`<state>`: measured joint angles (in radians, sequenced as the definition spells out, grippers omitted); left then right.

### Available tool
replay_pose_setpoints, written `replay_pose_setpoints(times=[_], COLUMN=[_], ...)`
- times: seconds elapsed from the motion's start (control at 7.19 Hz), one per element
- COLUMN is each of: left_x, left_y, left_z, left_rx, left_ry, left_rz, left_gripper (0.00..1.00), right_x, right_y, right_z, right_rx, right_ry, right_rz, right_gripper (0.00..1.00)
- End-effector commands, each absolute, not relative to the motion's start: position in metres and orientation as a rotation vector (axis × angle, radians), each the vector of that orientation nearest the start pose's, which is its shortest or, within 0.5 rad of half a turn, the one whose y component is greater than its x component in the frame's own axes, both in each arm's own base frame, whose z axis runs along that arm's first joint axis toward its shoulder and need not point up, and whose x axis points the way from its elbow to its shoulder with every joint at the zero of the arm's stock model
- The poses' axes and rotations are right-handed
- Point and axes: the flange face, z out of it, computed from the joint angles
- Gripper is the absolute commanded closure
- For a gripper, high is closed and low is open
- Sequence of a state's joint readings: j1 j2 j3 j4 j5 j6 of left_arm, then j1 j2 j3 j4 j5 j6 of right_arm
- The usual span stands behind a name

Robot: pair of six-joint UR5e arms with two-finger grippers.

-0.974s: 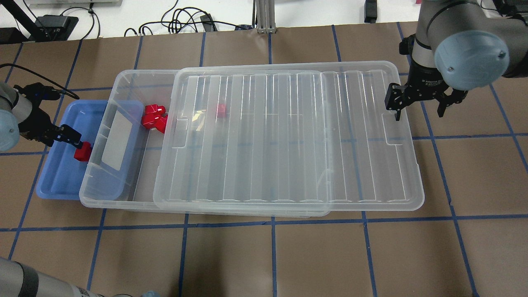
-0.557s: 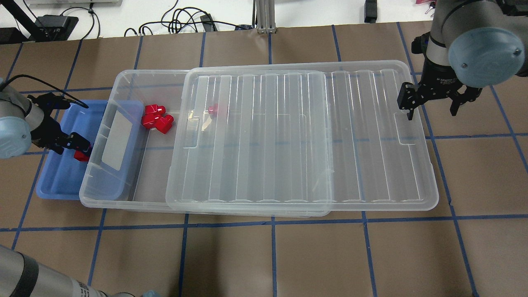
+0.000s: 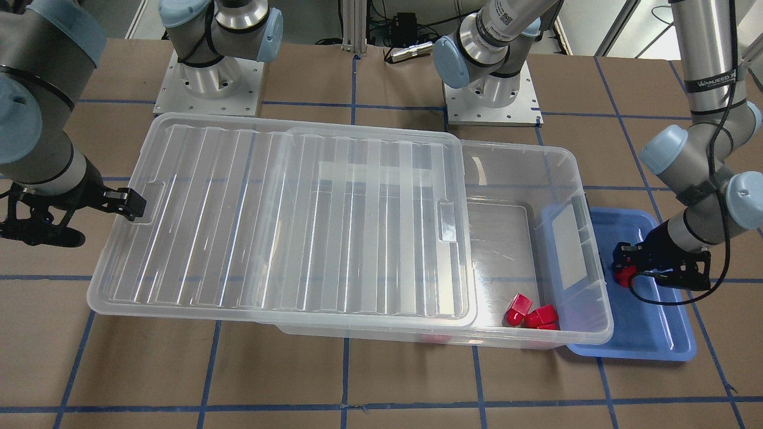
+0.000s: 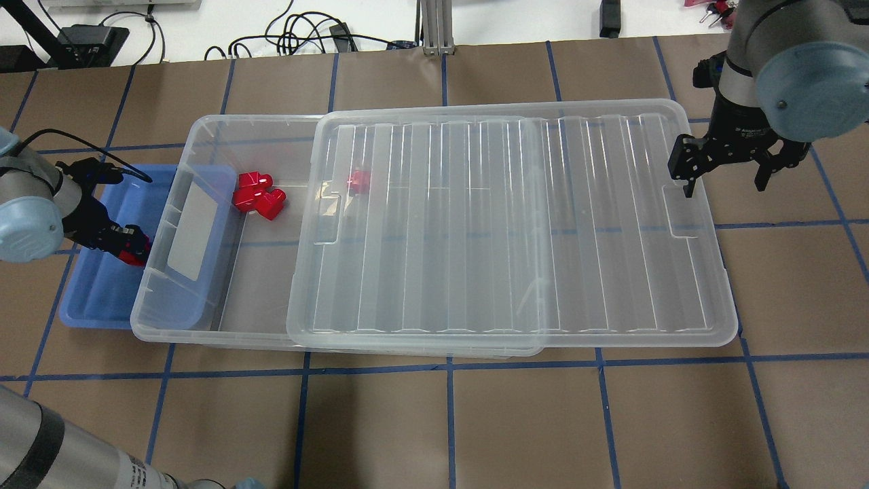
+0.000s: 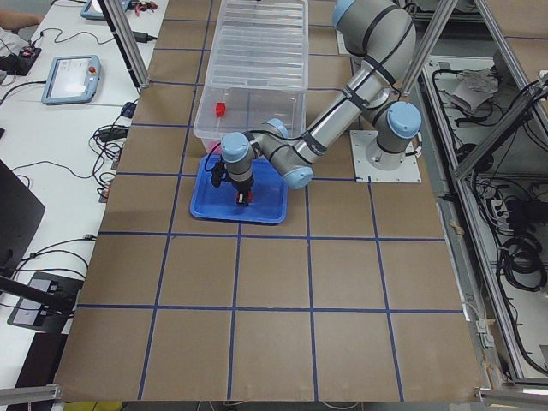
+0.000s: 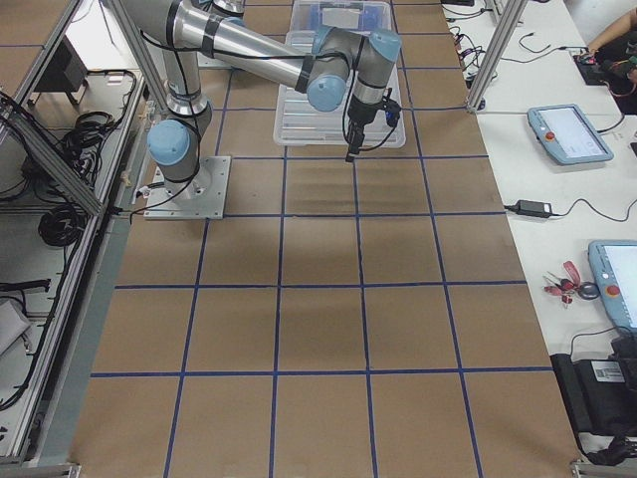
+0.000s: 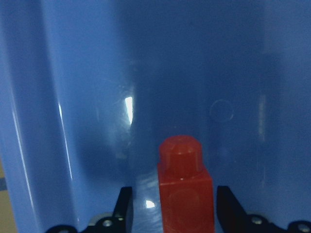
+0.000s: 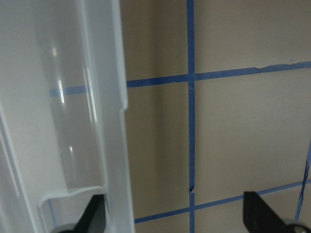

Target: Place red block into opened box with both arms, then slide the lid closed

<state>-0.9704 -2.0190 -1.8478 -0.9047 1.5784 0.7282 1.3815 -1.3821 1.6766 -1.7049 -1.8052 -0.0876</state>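
A red block [image 4: 136, 252] [image 7: 185, 194] lies in the blue tray [image 4: 95, 299], stub pointing away from the wrist camera. My left gripper [image 4: 132, 248] [image 7: 175, 195] is open and low in the tray, one finger on each side of the block with small gaps. The clear box [image 4: 204, 123] lies lengthwise on the table. Its ribbed lid [image 4: 509, 224] rests on top, shifted right, so the box's left end is uncovered. My right gripper [image 4: 723, 182] [image 8: 175, 213] is open at the lid's right end, with one finger inside the rim [image 8: 104, 121] and the other over the table.
Two red pieces [image 4: 258, 193] lie together in the box's uncovered far-left corner, and a third [image 4: 358, 180] shows through the lid. The blue tray is beside the box's left end. Cables and a metal post run along the table's far edge.
The lid has slid to the right with my right gripper, uncovering more of the box. My left gripper has come down around the red block in the tray.
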Motion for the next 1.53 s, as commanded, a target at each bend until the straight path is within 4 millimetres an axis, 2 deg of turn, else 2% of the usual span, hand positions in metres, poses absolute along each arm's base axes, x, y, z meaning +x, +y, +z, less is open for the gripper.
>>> replay_pose_setpoints(times=[0.0,0.14,0.28,0.56,0.7,0.83,0.97,1.11,1.25,1.39], left_x=[0.217,0.221,0.221,0.207,0.193,0.159,0.118,0.076,0.036,0.008], left_y=[-0.552,-0.562,-0.566,-0.561,-0.557,-0.559,-0.558,-0.559,-0.558,-0.555], left_z=[0.202,0.233,0.271,0.366,0.408,0.438,0.452,0.454,0.444,0.426], left_rx=[0.216,0.23,0.235,0.255,0.253,0.233,0.221,0.19,0.188,0.153], left_ry=[3.131,3.091,3.073,3.085,3.11,3.119,3.125,3.127,3.139,3.145], left_rz=[0.017,-0.033,-0.063,-0.041,-0.003,0.002,-0.004,-0.007,0.019,0.064], left_gripper=[1.0,1.0,1.0,1.0,1.0,1.0,1.0,1.0,1.0,1.0], right_x=[0.009,0.012,0.019,0.035,0.054,0.093,0.13,0.148,0.15,0.152], right_y=[-0.551,-0.553,-0.558,-0.542,-0.533,-0.519,-0.512,-0.509,-0.507,-0.506], right_z=[0.359,0.366,0.385,0.45,0.483,0.512,0.533,0.542,0.54,0.538], right_rx=[0.14,0.142,0.152,0.176,0.238,0.242,0.266,0.249,0.229,0.16], right_ry=[3.328,3.319,3.257,3.161,3.101,3.116,3.115,3.111,3.11,3.109], right_rz=[0.3,0.264,0.179,0.098,0.021,0.033,0.012,-0.013,-0.018,-0.011], right_gripper=[0.0,0.0,0.0,0.0,0.0,0.0,0.0,0.0,0.0,0.0])
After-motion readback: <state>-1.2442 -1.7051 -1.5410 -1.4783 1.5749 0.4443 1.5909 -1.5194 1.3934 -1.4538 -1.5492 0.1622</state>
